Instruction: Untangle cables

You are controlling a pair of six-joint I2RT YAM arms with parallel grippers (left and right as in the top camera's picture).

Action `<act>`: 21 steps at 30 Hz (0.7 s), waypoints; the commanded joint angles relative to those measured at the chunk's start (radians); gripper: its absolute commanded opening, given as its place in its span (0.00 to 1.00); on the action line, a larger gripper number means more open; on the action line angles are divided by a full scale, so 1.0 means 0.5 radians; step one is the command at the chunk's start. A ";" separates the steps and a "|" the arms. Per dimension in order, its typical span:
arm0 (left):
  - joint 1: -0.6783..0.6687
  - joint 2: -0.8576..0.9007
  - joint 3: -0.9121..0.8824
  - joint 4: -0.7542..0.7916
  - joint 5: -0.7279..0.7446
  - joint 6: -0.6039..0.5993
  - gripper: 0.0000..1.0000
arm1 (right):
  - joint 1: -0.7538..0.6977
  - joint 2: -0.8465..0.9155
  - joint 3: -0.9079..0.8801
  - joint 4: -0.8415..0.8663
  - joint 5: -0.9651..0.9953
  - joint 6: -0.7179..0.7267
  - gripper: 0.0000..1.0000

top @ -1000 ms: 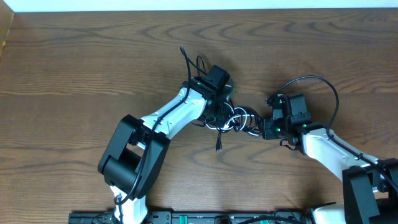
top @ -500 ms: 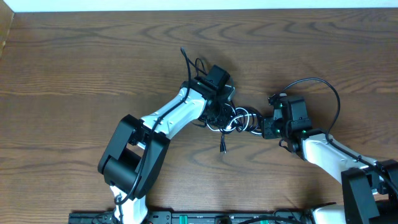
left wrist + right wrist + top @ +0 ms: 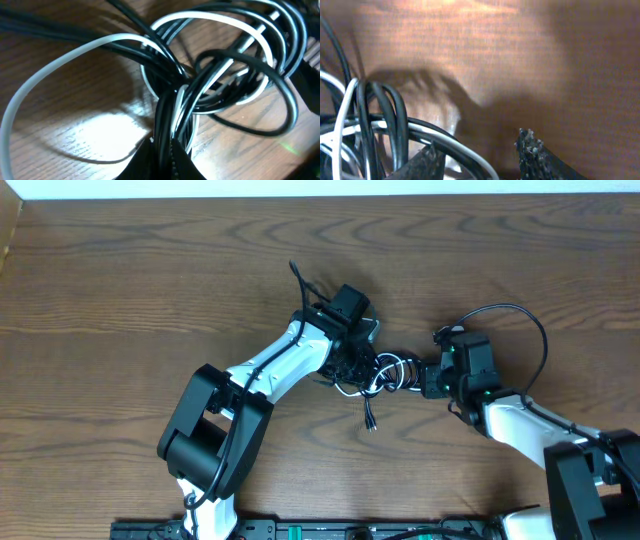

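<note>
Table [image 3: 120, 280] of dark wood bears everything. At its middle we find the left gripper [image 3: 167, 160] pressed together on a bunch of the cables [image 3: 385, 370], black strands with one white; their loops crowd the left wrist view. One black plug end [image 3: 371, 423] lies loose near the tangle, toward the arm bases. Just right of the tangle the right gripper [image 3: 479, 146] stands spread, strands lying against one finger [image 3: 427, 162]. That arm's own thick black cable [image 3: 505, 306] arcs beyond it.

A knot of black and white cables [image 3: 383, 372] lies near the middle of a dark wood-grain worktop [image 3: 140, 270].
</note>
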 commanded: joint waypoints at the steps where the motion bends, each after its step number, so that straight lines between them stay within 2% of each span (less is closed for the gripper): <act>1: 0.003 -0.043 0.004 0.001 0.137 -0.034 0.08 | 0.005 0.153 -0.064 -0.027 0.050 0.022 0.39; 9: 0.003 -0.043 0.004 0.017 0.156 -0.035 0.08 | 0.005 0.163 -0.064 -0.003 0.165 0.022 0.24; 21: 0.003 -0.043 0.004 0.041 0.201 -0.036 0.08 | 0.005 0.163 -0.064 -0.003 0.163 0.022 0.28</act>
